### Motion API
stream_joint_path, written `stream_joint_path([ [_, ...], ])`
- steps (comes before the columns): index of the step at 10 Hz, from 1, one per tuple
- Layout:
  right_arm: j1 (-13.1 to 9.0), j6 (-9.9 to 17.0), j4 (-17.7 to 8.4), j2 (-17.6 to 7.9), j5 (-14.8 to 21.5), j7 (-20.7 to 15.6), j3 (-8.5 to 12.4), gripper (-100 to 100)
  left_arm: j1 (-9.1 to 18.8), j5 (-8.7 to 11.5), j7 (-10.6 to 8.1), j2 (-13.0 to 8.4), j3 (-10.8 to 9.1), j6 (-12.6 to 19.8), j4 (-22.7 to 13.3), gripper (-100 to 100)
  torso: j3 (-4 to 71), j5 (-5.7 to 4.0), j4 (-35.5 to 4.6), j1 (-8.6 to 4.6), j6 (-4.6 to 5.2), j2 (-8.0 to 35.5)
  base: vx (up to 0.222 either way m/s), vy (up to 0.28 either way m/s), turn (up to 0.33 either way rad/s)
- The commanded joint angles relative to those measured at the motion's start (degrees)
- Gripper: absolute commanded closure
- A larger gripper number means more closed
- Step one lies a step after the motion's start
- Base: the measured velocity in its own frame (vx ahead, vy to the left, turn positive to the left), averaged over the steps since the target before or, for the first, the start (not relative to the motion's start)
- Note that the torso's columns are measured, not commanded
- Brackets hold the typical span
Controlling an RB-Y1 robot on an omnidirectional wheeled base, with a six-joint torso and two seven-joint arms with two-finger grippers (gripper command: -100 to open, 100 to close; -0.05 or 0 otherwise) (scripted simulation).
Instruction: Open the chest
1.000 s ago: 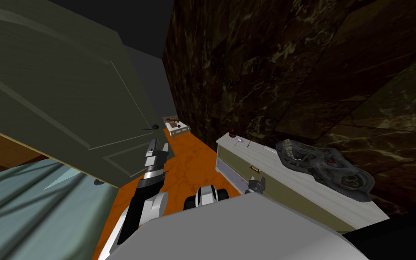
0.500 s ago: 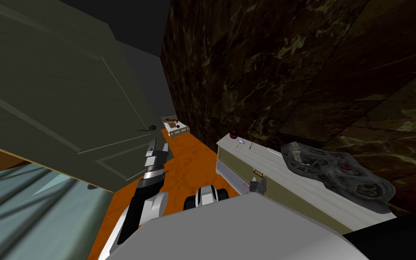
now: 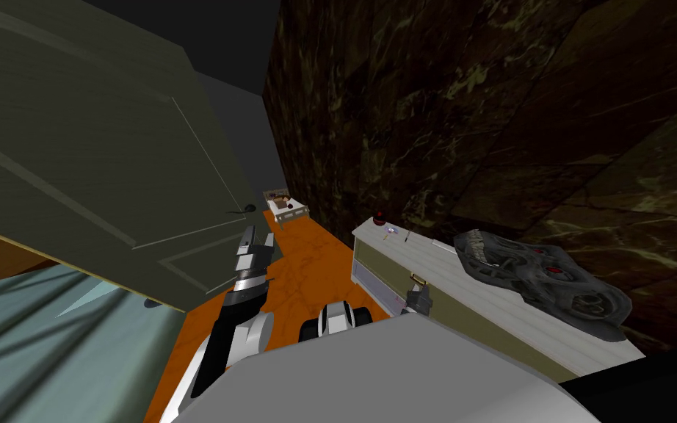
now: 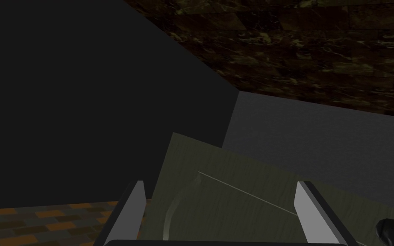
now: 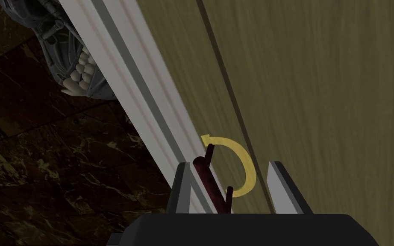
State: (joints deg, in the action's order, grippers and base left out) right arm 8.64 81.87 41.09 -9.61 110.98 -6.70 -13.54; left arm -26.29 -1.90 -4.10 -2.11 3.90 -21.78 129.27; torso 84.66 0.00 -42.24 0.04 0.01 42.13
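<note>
The chest [image 3: 476, 290] is a long low box with a white plank lid and an olive front, standing against the dark marbled wall on my right. A small dark red bar handle [image 5: 211, 179] on a yellow ring plate sits just under the white lid edge [image 5: 127, 85]. My right gripper [image 5: 230, 188] has this handle between its fingers, the bar close to one finger and a gap to the other; it looks open. In the head view the right gripper [image 3: 418, 295] is at the chest's front, by the handle [image 3: 418, 279]. My left gripper [image 3: 245, 239] hangs open over the orange floor.
A grey toothed skull mask [image 3: 542, 283] lies on the chest lid, with a small red ball [image 3: 379, 217] at the lid's far end. An olive panelled door [image 3: 109, 169] stands to my left above a teal bed [image 3: 51, 330]. A small table [image 3: 285, 205] sits down the narrow orange floor [image 3: 308, 257].
My right gripper has edged up to the chest handle, and its fingers look closer together than a second ago. The head view swayed slightly. The left arm has not moved.
</note>
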Motion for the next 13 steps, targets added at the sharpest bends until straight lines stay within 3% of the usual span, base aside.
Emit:
stream_joint_path([
  [1,0.6,1.5,0.0,0.3,0.7,0.5,-0.1,100,0.0,0.0,0.0,0.0,0.0,0.0,0.0,0,-0.1,-0.52,0.2,-0.36,-0.1,-0.2,0.004,0.002,-0.015],
  [2,0.1,2.7,-0.4,-0.5,-2.1,0.1,-1.0,100,0.0,0.0,0.0,0.0,0.0,0.0,0.0,0,0.0,-0.51,0.2,-0.57,-0.12,-0.2,-0.072,0.024,0.196],
  [13,-3.2,6.6,-2.7,-4.5,-19.4,-2.4,-5.5,100,0.0,0.0,0.0,0.0,0.0,0.0,0.0,0,-0.1,-0.37,0.0,-0.26,-0.32,-0.1,-0.093,0.035,0.202],
])
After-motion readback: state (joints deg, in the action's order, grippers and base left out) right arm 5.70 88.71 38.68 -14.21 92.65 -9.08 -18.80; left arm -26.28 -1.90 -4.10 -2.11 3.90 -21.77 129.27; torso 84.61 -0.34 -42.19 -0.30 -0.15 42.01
